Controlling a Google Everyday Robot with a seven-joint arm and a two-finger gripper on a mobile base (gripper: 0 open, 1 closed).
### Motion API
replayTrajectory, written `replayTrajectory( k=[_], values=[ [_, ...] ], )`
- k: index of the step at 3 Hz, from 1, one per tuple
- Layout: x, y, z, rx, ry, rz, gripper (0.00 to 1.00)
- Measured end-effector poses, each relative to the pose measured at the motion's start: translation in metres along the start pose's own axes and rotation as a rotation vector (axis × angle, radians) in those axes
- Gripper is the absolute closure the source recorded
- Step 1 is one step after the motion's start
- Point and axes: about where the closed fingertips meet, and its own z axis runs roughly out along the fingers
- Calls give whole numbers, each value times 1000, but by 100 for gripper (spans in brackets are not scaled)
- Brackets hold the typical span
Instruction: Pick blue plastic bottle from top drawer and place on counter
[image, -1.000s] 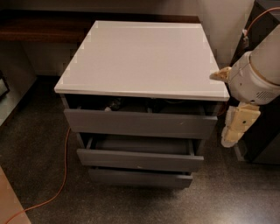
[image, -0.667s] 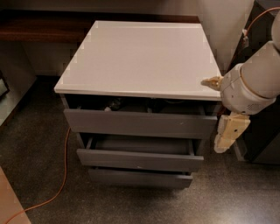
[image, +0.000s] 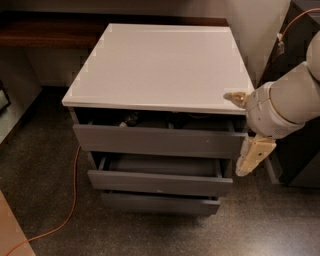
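An orange cable trails across the speckled floor, left of a grey cabinet of 3 drawers. Behind the cabinet's left side, a dark brown wooden shelf runs along the wall.

The cabinet has a flat, white, roughly square top, the bench. Directly under the bench, the top drawer is pulled out a little, leaving a narrow dark gap behind its flat grey front. Dim shapes sit in the left half of that gap, too dark to name, so the blue plastic bottle cannot be picked out with certainty. Below the top drawer, the middle drawer stands out further than the top one. The bottom drawer shows most of its front.

At the cabinet's front right corner is the robot's gripper, on a thick white arm that reaches in from the right. Its jaws are released and spread wide. 1 cream finger points left, level with the bench's front edge, the other hangs down beside the top drawer's right end, and nothing is held between them.

Right of the cabinet, behind the arm, stands a dark unit.
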Motion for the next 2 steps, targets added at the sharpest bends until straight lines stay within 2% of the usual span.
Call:
replayTrajectory(
  k=[1, 2],
  values=[
    [-1, 3, 13, -18, -13, 9, 0],
    [-2, 4, 53, -38, -38, -7, 0]
  ],
)
